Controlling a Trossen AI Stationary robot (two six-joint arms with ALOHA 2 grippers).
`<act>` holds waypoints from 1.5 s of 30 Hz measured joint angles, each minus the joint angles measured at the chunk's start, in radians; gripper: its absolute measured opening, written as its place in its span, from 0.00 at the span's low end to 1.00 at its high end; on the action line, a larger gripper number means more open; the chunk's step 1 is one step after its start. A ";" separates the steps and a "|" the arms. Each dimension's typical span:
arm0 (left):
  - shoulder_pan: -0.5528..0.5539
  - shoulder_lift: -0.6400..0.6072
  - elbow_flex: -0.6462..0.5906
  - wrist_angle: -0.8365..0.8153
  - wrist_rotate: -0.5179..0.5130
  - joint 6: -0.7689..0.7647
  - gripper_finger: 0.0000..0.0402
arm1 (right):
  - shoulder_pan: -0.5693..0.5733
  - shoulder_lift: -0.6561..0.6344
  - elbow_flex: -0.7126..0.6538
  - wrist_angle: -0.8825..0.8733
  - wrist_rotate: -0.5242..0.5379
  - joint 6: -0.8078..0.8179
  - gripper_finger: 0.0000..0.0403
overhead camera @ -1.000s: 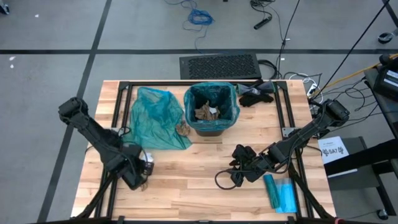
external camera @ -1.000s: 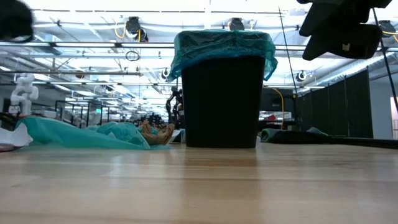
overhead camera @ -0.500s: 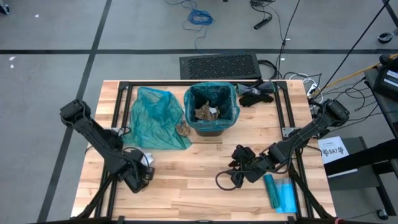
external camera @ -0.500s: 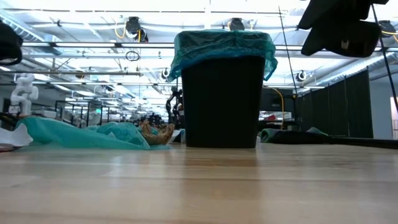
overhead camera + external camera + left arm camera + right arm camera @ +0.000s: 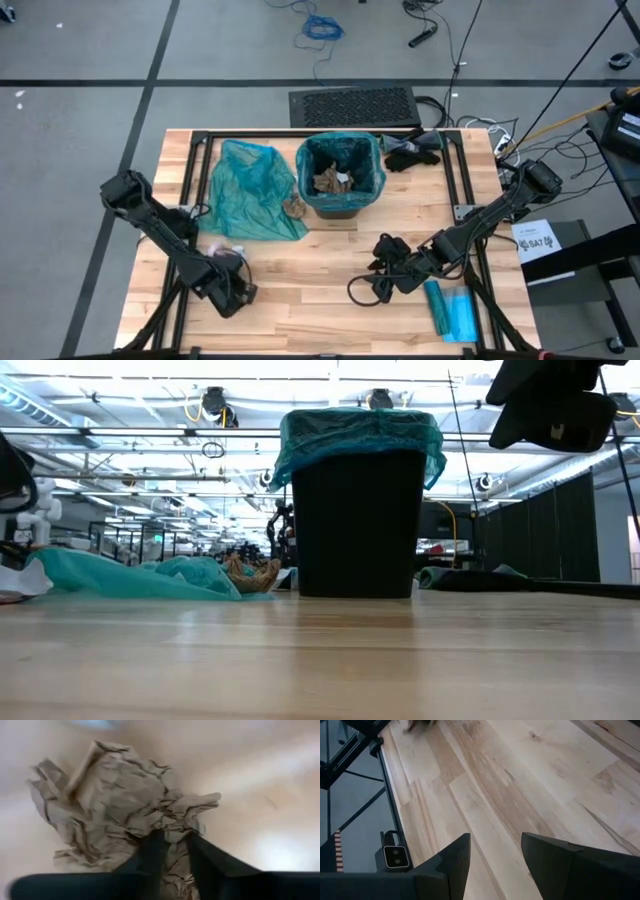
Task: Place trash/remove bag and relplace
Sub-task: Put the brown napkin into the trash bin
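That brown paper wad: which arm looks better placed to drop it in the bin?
The left. Its pincer is shut on the brown paper wad, near the table's front-left. The right pincer is open and empty over bare wood. The bin stands between both arms.

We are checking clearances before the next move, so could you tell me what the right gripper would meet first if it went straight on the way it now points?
The right gripper, fingers open and empty, points down at the bare wooden table. Nothing lies between, so it would probably meet the tabletop first; depth is unclear.
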 joint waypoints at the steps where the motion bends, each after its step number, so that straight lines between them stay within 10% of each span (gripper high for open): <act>1: 0.000 0.000 0.001 0.043 -0.003 0.013 0.13 | 0.000 0.000 0.000 0.000 0.000 0.000 0.42; 17: 0.129 0.003 0.262 0.084 -0.187 0.354 0.00 | 0.000 0.000 0.000 0.006 0.000 -0.035 0.42; 45: 0.817 -0.131 0.774 -0.038 -0.246 1.502 0.00 | 0.000 0.000 0.000 0.023 0.001 -0.019 0.42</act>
